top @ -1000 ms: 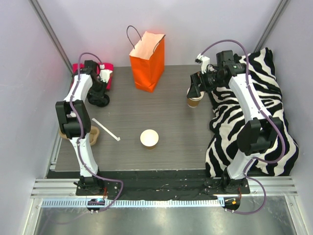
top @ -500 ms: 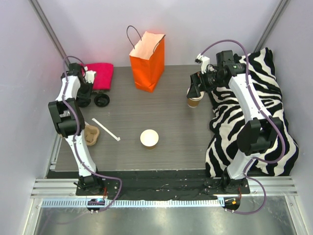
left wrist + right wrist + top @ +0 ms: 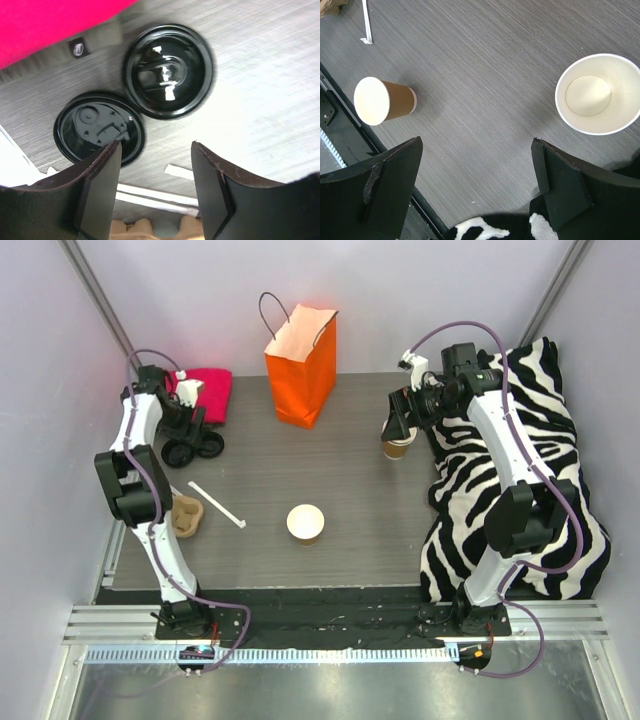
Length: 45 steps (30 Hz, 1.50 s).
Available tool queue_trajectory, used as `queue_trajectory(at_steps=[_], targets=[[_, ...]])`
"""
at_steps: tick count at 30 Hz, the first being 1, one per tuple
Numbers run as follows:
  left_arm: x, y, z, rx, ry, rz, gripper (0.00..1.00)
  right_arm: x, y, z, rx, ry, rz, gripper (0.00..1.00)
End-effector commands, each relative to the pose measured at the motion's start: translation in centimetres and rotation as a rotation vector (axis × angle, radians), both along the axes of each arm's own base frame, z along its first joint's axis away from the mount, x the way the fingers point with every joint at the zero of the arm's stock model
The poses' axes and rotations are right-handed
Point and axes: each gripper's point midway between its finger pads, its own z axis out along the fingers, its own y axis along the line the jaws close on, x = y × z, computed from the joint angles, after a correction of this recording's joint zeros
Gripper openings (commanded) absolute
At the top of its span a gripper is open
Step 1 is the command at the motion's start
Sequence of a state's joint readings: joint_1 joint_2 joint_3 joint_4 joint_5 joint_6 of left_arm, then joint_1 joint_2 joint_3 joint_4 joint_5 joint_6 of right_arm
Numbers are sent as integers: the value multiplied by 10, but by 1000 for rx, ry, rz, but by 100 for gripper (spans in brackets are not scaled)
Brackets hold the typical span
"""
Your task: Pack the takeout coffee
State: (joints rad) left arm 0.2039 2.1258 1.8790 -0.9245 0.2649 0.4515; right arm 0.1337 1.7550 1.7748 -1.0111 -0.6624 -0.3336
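Two lidless takeout coffee cups, brown kraft paper and white inside, stand on the grey table: one in the middle (image 3: pixel 305 523) (image 3: pixel 385 100), one at the right (image 3: pixel 398 448) (image 3: pixel 597 94). Two black lids (image 3: pixel 208 445) (image 3: pixel 180 453) lie side by side at the far left, near the pink cloth. In the left wrist view they are the domed lid (image 3: pixel 168 70) and the flatter lid (image 3: pixel 99 127). My left gripper (image 3: pixel 188 432) (image 3: pixel 156 190) hangs open just above them, holding nothing. My right gripper (image 3: pixel 400 430) (image 3: pixel 477 185) is wide open over the right cup, empty.
An orange paper bag (image 3: pixel 300 365) stands open at the back centre. A white straw (image 3: pixel 217 504) (image 3: pixel 366 20) and a moulded cardboard cup tray (image 3: pixel 185 515) lie front left. The pink cloth (image 3: pixel 205 390) is back left; a zebra-print cloth (image 3: pixel 520 470) covers the right side.
My left gripper swung left and opened. A second black lid now lies beside the first, where only one showed before. The right arm has not moved.
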Motion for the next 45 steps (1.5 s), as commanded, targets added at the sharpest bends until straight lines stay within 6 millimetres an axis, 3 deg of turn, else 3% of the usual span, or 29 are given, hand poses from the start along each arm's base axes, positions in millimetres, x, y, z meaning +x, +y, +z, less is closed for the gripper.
queue_trajectory(at_steps=[1, 8, 19, 24, 27, 28, 31, 32, 34, 35, 37, 38, 40, 41, 42, 43, 44, 45], targets=[[-9, -32, 28, -16, -73, -162, 62, 2, 8, 19, 40, -41, 16, 100], [-1, -63, -2, 11, -16, -291, 60, 1, 6, 19, 27, -42, 5, 100], [21, -51, -50, 171, 10, -310, 53, -4, 4, 24, 27, -62, 6, 100], [10, -53, -59, 181, 25, -331, 28, -1, 1, 31, 16, -102, -17, 100], [1, -67, -45, 147, 13, -345, 15, 6, -2, 41, 15, -145, -63, 100], [-2, -77, -37, 101, 2, -351, 13, 6, -2, 43, 16, -156, -70, 100], [-13, -111, 14, -77, -53, -334, 7, 5, -4, 53, 17, -193, -79, 100], [-23, -124, 43, -147, -79, -327, 4, 4, -5, 55, 9, -207, -73, 100], [-32, -145, 82, -288, -109, -273, 1, 0, -7, 66, 1, -257, -67, 100], [-43, -165, 121, -403, -167, -299, 0, -1, -8, 73, -1, -285, -60, 100], [-56, -186, 163, -578, -174, -233, 0, -5, -6, 94, 20, -347, -50, 100], [-66, -203, 202, -696, -237, -283, 0, -6, -6, 106, 33, -379, -47, 100], [-85, -224, 248, -943, -163, -200, 0, -14, 0, 137, 90, -456, -39, 100], [-80, -232, 267, -1040, -225, -238, 0, -17, 3, 146, 116, -477, -38, 100], [-103, -238, 299, -1128, -255, -304, 0, -18, 6, 162, 161, -515, -45, 100], [-113, -253, 315, -1191, -267, -343, 0, -26, 8, 177, 196, -543, -48, 100], [-128, -257, 363, -1309, -367, -407, 0, -29, 12, 183, 226, -547, -48, 100], [-133, -258, 364, -1367, -380, -392, 0, -29, 16, 195, 275, -554, -72, 100]])
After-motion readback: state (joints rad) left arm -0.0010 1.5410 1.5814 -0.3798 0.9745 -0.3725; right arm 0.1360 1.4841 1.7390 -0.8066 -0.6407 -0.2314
